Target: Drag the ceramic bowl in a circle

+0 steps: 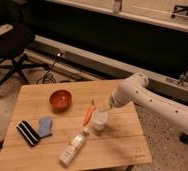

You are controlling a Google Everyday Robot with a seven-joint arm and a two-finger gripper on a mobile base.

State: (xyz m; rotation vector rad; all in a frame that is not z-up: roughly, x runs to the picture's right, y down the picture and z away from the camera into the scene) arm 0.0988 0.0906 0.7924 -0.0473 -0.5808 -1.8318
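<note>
The ceramic bowl [60,99] is small, round and glossy red-orange. It sits upright on the wooden table [37,150], toward the back left of the middle. My gripper [102,107] is at the end of the white arm [152,102] that reaches in from the right. It hovers just above the white cup [99,120], well to the right of the bowl and apart from it. An orange carrot [89,114] lies between the bowl and the cup, beside the cup.
A white bottle [73,148] lies on its side near the table's front. A blue sponge [44,126] and a black-and-white striped object [27,133] lie at the left front. A black office chair [9,47] stands behind left. A dark wall base runs behind the table.
</note>
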